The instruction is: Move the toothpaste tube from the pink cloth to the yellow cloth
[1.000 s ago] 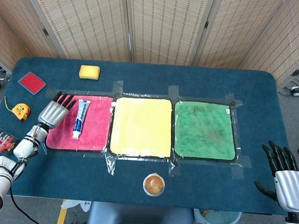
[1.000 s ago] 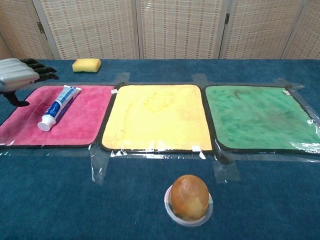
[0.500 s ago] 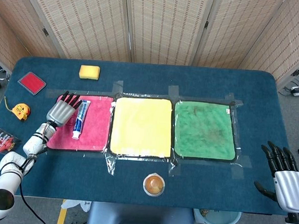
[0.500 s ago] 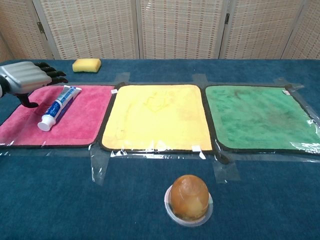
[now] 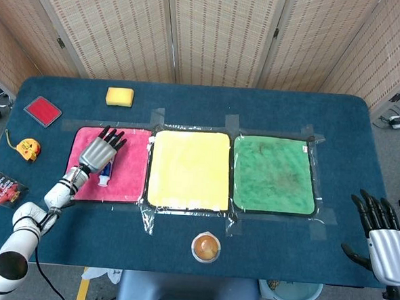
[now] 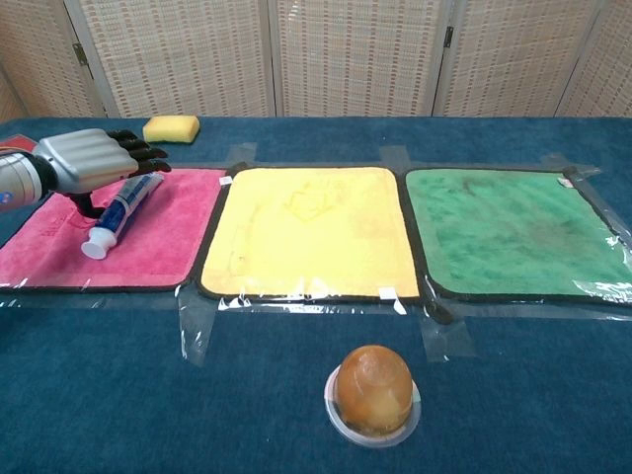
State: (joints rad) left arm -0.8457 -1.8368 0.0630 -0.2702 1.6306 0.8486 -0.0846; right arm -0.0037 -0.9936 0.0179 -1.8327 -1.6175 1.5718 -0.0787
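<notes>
The left hand (image 6: 94, 163) hovers open-fingered, gripping nothing, over the toothpaste tube (image 6: 120, 213) (light, soft-walled, probably slick), which is likely best pinched across its firmer mid-body.

No text can be read. The tube (image 6: 120, 211) at the left of the chest view carries blue print on white, too small and blurred to make out. The packet (image 5: 0, 189) at the far left edge of the head view shows red markings, also illegible.
</notes>
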